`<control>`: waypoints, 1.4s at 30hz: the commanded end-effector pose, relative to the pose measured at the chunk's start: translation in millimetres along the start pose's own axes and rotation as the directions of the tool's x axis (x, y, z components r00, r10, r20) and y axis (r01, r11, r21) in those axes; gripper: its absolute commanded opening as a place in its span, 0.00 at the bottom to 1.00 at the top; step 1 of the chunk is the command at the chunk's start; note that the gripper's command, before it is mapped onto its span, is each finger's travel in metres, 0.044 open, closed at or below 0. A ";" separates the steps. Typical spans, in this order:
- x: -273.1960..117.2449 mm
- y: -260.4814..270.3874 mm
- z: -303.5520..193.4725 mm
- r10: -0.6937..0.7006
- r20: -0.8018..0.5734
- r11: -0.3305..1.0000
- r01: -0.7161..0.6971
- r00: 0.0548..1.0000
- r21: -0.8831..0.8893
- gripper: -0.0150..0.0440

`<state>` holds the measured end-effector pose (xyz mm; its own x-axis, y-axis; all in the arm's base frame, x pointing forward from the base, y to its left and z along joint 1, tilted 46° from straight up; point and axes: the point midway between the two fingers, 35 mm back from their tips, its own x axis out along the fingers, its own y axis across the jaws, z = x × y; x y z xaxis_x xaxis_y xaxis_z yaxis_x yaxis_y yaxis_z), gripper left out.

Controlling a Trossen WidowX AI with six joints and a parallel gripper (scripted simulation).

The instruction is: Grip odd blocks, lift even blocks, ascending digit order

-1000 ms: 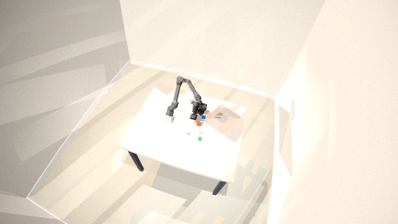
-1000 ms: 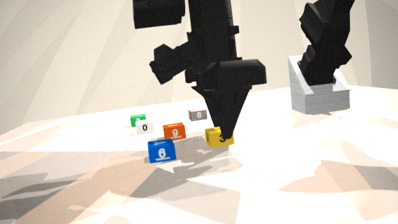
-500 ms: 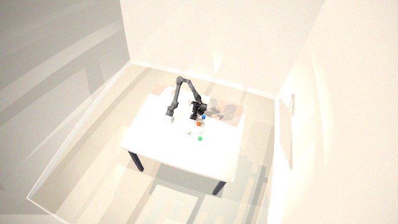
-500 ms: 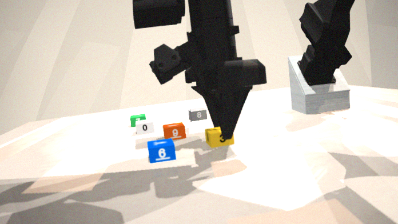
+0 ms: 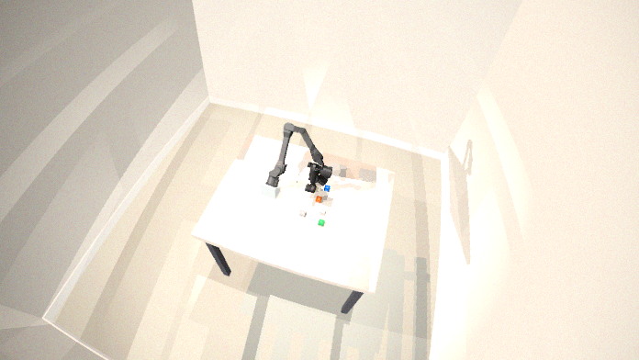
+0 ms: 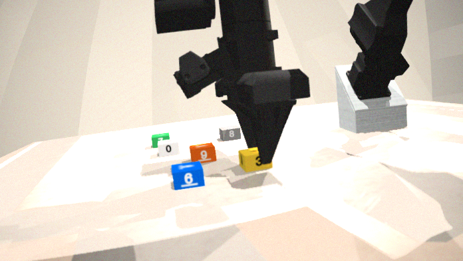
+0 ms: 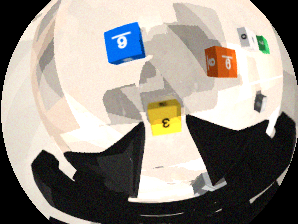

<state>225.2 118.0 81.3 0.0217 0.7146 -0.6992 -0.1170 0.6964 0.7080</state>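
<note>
My gripper is low, pointing down. Its fingers stand open on either side of the yellow block 3, with a narrow gap at each side in the wrist view. The yellow block sits on the table; one finger covers part of its face in the exterior view. The blue block 6, orange block 9, white block 0, grey block 8 and green block stand apart on the table. The green block's digit is partly hidden, seemingly 7.
The table carries the arm's pale base block. In the wrist view the blue block lies up and left of the fingers, the orange block up and right. Strong light and shadow patches cross the table top.
</note>
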 end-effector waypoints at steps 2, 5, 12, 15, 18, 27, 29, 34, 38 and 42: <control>0.4 0.2 -0.1 0.003 -0.001 1.000 -0.003 1.000 0.006 0.86; 0.4 0.2 -0.1 0.003 -0.001 1.000 -0.003 1.000 0.006 0.93; -35.7 -0.3 0.0 0.001 -0.001 1.000 -0.001 1.000 0.006 0.93; -35.7 -0.3 0.0 0.001 -0.001 1.000 -0.001 1.000 0.006 0.93; -54.6 -2.0 2.4 -0.006 -0.001 1.000 0.006 1.000 0.007 0.80; -116.2 -1.2 0.3 -0.002 -0.004 1.000 0.002 1.000 0.008 0.46; -116.2 -1.2 0.3 -0.002 -0.004 1.000 0.002 1.000 0.008 0.46; -116.2 -1.2 0.3 -0.002 -0.004 1.000 0.002 1.000 0.008 0.46; -119.3 3.5 31.0 -0.004 -0.002 1.000 0.004 1.000 0.007 0.46; -117.7 12.7 77.8 -0.003 0.001 1.000 0.003 1.000 0.004 0.46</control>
<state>268.7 39.3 175.0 0.0251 0.7081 -0.7057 -0.1128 0.7034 0.7018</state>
